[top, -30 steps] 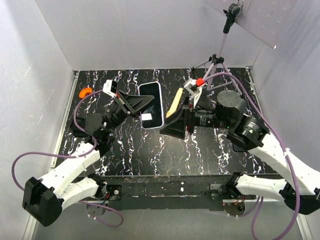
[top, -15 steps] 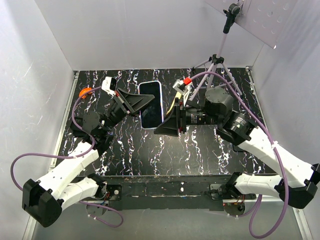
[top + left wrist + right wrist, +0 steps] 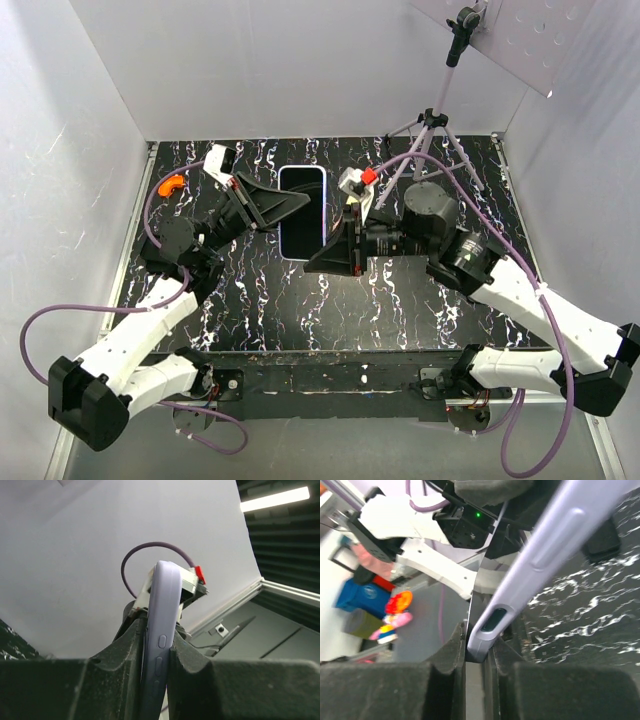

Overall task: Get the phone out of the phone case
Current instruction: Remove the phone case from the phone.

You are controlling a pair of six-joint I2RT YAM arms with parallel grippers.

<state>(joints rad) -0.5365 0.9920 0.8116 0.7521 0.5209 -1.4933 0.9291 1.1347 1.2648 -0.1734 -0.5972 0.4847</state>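
Note:
The phone [image 3: 302, 210] is held off the black marbled table [image 3: 400, 300], glossy black screen up, between my two grippers. My left gripper [image 3: 283, 205] is shut on its left long edge. In the left wrist view the lavender rim with its side buttons [image 3: 162, 610] stands pinched between the two dark fingers [image 3: 125, 650]. My right gripper [image 3: 330, 245] is shut on the near right corner. The right wrist view shows that lavender corner [image 3: 492, 625], with a slot in it, wedged between the jaws. I cannot make out the phone case as separate from the phone.
A grey tripod [image 3: 432, 128] with a tall pole stands at the back right of the table. An orange piece [image 3: 170, 186] lies at the back left. White walls close in the left, back and right sides.
My right gripper has moved left to the phone's near right corner and shut on it. My left gripper has straightened the phone slightly.

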